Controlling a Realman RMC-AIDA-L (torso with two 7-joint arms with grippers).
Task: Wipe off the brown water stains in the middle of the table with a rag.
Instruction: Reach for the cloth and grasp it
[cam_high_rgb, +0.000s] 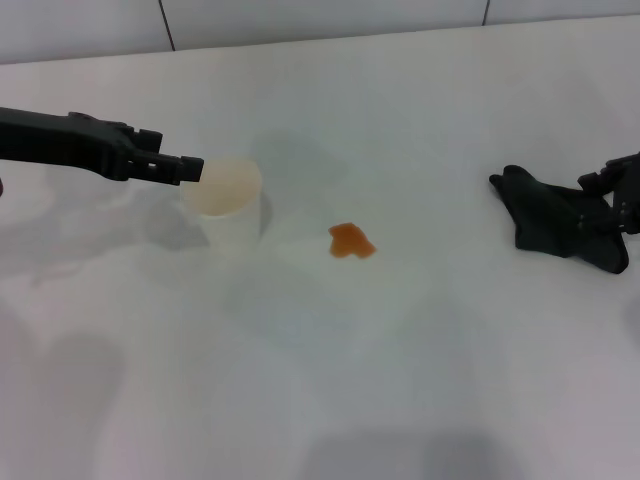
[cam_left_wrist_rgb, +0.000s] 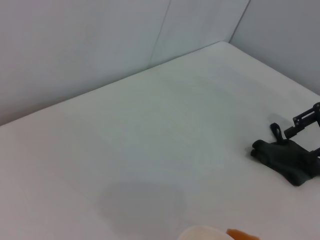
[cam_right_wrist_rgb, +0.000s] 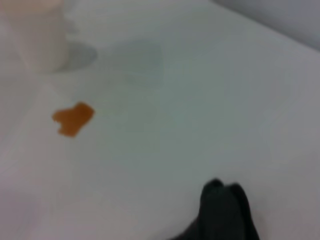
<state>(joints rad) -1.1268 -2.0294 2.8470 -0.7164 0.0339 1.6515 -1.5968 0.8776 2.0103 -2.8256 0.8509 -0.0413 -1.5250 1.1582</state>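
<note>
The brown water stain (cam_high_rgb: 351, 241) is a small orange-brown blotch on the white table (cam_high_rgb: 400, 380), near its middle. It also shows in the right wrist view (cam_right_wrist_rgb: 73, 118) and at the edge of the left wrist view (cam_left_wrist_rgb: 242, 234). The dark rag (cam_high_rgb: 550, 213) lies bunched at the right; it also shows in the left wrist view (cam_left_wrist_rgb: 287, 159) and the right wrist view (cam_right_wrist_rgb: 225, 212). My right gripper (cam_high_rgb: 612, 200) is at the rag's right end, open, with its fingers above the cloth. My left gripper (cam_high_rgb: 188, 168) hovers at the rim of a pale cup.
A pale cup (cam_high_rgb: 225, 198) stands upright to the left of the stain, about a hand's width away; it also shows in the right wrist view (cam_right_wrist_rgb: 35, 37). A light wall (cam_high_rgb: 320, 15) runs along the table's far edge.
</note>
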